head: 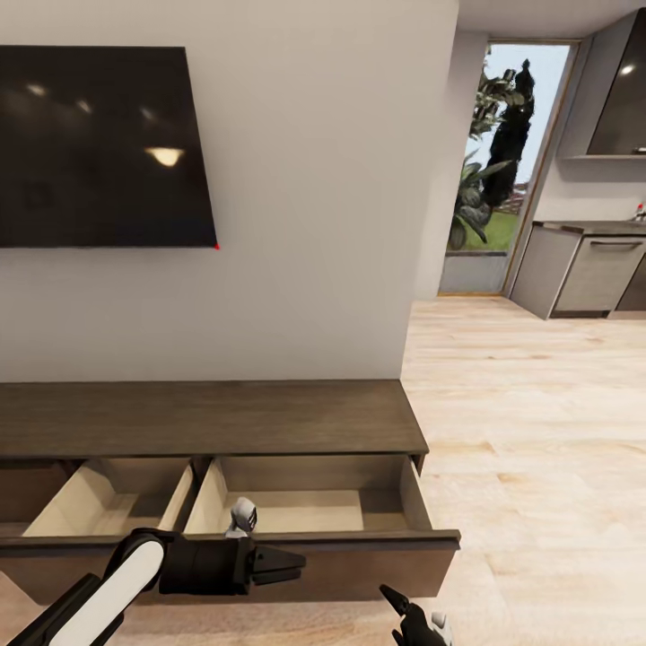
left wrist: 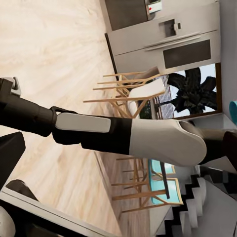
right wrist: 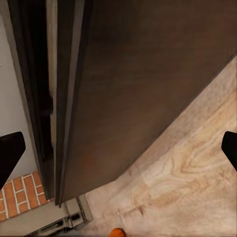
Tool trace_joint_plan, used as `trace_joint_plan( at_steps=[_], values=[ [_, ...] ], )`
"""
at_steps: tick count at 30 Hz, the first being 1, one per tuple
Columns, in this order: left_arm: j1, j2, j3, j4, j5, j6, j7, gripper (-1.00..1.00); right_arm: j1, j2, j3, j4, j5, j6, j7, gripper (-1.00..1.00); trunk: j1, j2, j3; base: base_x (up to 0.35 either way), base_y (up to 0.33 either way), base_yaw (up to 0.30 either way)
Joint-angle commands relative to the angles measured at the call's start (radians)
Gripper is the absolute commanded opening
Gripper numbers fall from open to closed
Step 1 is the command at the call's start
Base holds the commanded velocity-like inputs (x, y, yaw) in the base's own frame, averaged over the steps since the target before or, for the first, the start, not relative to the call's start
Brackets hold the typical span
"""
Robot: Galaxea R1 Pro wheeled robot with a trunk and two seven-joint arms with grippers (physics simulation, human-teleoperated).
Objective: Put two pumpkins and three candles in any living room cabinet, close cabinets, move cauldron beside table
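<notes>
The cabinet (head: 206,417) runs low and dark brown along the wall under the TV. Two of its drawers stand pulled out: the right drawer (head: 305,507) and the left drawer (head: 108,502), with pale beige insides that look bare. My left gripper (head: 289,567) hovers just in front of the right drawer's front panel, fingers apart and holding nothing. My right gripper (head: 402,617) is open lower down, near the floor by the drawer's right corner. The right wrist view looks along the dark drawer front (right wrist: 148,89). An orange sliver (right wrist: 117,232), perhaps a pumpkin, lies on the floor at that picture's edge.
A black TV (head: 99,148) hangs above the cabinet. Light wood floor (head: 529,449) stretches to the right toward grey kitchen cupboards (head: 592,274) and a glass door (head: 502,161). Wooden chairs (left wrist: 133,94), a fridge (left wrist: 168,39) and stairs (left wrist: 197,207) appear in the left wrist view, behind my right arm (left wrist: 148,138).
</notes>
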Motion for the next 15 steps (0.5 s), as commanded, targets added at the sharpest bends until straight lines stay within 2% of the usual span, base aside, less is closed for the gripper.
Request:
trace_joint_plan(
  at_steps=[1,6,10,15],
  values=[
    [-0.001,0.001,-0.001,0.0,0.0,0.002,-0.003,1.0,-0.001,0.0,-0.007,0.004,-0.002,0.009,0.005,1.0,-0.004,0.007,0.002,0.0,0.0,0.0],
    [-0.001,0.0,-0.001,0.0,0.001,0.002,0.001,1.0,-0.001,0.0,-0.007,0.003,-0.004,0.003,0.005,1.0,-0.023,0.042,0.018,0.0,0.0,0.0],
    [-0.001,-0.001,-0.006,0.0,0.003,0.002,0.047,1.0,-0.001,0.0,-0.007,0.003,-0.004,-0.002,0.003,1.0,-0.039,0.07,0.031,0.0,0.0,0.0],
    [-0.002,-0.01,-0.006,0.0,0.002,0.002,0.075,1.0,-0.001,0.0,-0.007,0.003,-0.004,-0.024,0.001,1.0,-0.058,0.105,0.046,0.0,0.0,0.0]
  ],
)
